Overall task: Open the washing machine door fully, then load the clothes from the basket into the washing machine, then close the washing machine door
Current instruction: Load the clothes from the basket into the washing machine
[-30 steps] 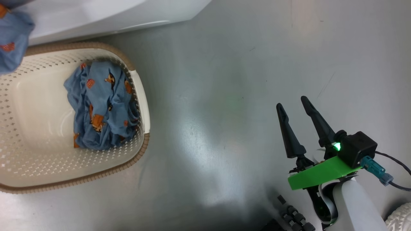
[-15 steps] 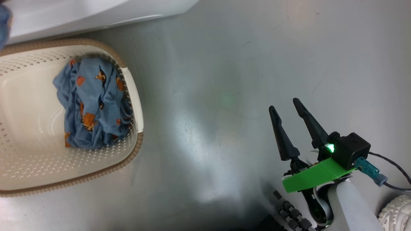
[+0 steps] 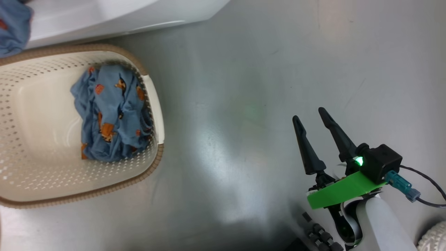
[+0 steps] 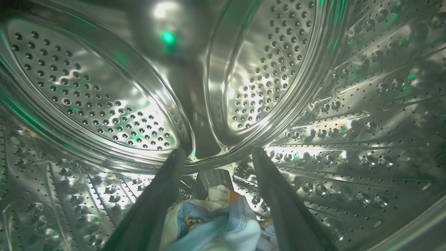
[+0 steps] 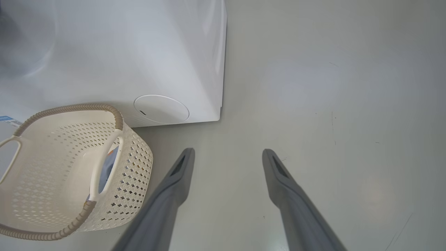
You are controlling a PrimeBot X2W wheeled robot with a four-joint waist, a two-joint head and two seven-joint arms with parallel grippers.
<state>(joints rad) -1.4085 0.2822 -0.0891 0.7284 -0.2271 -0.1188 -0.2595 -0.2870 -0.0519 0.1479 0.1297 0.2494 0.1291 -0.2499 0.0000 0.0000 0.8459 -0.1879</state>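
- Floor point(image 3: 264, 62): one grey, glossy surface; everything else stands on it.
- Washing machine point(image 5: 156, 52): one white unit. In the head view its lower edge point(image 3: 104, 14) runs across the top left. One round cover plate point(image 5: 161, 109) sits low on its front, and part of one small blue label point(image 5: 7, 120) shows at the left edge.
- Drum point(image 4: 90, 90): one, of perforated steel, seen from inside in the left wrist view.
- Basket point(image 3: 154, 104): one, cream and perforated with a brown rim, on the floor just in front of the machine. Two handle openings are counted in the right wrist view point(image 5: 21, 139).
- Clothes, three lots counted:
  - one crumpled blue bundle point(image 3: 111, 115) inside the basket, against its right wall;
  - one blue piece with a cream part point(image 4: 216, 223) low in the drum, between the left fingers; contact cannot be determined;
  - one blue piece point(image 3: 12, 28) at the top left corner of the head view, above the basket rim.
- Left gripper point(image 4: 217, 151): inside the drum, two fingers spread wide apart, gripping nothing.
- Right gripper point(image 3: 309, 115): over bare floor, well apart from the basket, two fingers apart and empty point(image 5: 228, 151).
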